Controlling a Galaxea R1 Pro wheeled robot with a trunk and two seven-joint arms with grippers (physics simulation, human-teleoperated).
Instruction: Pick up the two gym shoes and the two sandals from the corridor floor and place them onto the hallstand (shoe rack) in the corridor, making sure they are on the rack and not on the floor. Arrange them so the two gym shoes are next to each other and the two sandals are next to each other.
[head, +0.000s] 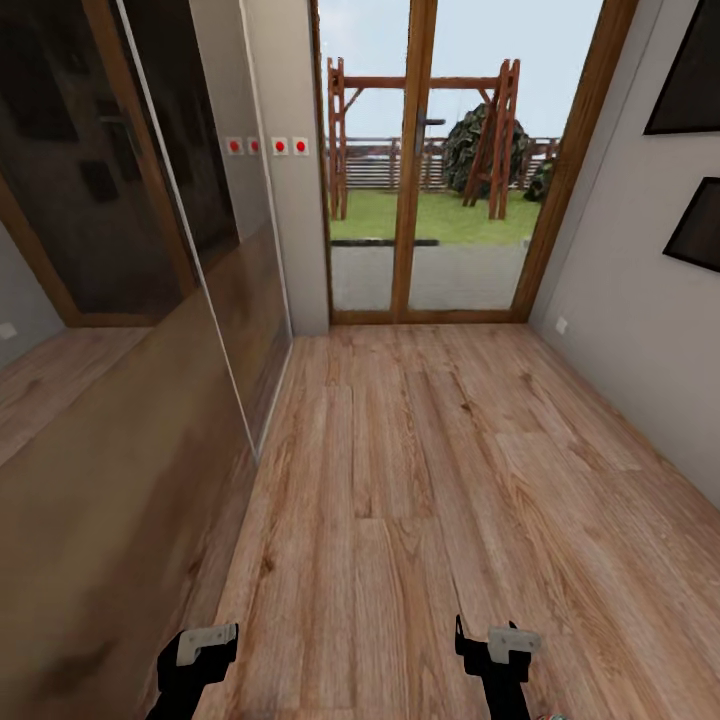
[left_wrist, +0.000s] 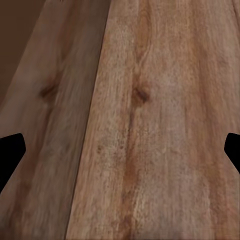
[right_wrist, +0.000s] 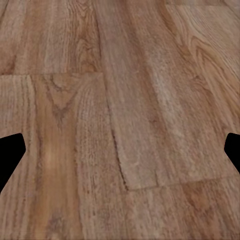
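The gym shoes, the sandals and the hallstand are out of view. The corridor floor (head: 420, 480) of light brown wood-grain planks stretches ahead of me. My left gripper (head: 200, 650) hangs low at the near left, close to the mirrored wardrobe front. My right gripper (head: 497, 645) hangs low at the near right. In the left wrist view my left gripper (left_wrist: 120, 155) is open, its dark fingertips (left_wrist: 11, 150) wide apart over bare planks. In the right wrist view my right gripper (right_wrist: 120, 155) is open too, with only floor between its fingertips (right_wrist: 11, 150).
A tall dark glass-fronted wardrobe (head: 120, 250) lines the left side. A wood-framed glass door (head: 430, 200) to a garden closes the far end. The grey right wall (head: 640, 330) carries dark picture frames (head: 695, 225).
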